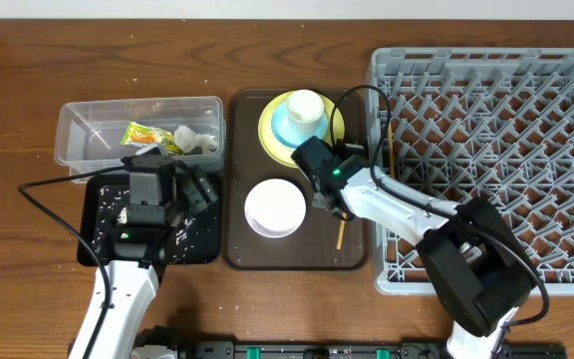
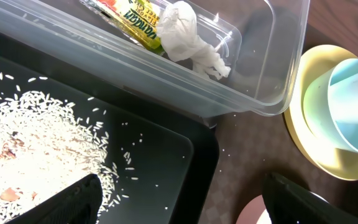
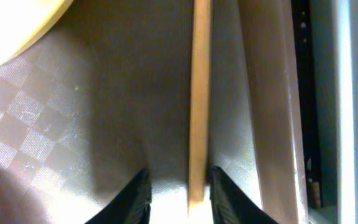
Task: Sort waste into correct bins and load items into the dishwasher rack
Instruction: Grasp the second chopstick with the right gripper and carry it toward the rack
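A wooden chopstick lies along the brown tray, its middle between the jaws.

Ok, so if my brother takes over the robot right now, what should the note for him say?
Left end effector: open, empty, over the black tray.
Right end effector: open around a chopstick on the brown serving tray, not clamped yet.
Done: snack wrapper and tissue in the clear tub; rice in the black tray; second chopstick seems to lie in the rack.
Left: this chopstick, plus plate, blue bowl, cup and white bowl, all on the brown serving tray.
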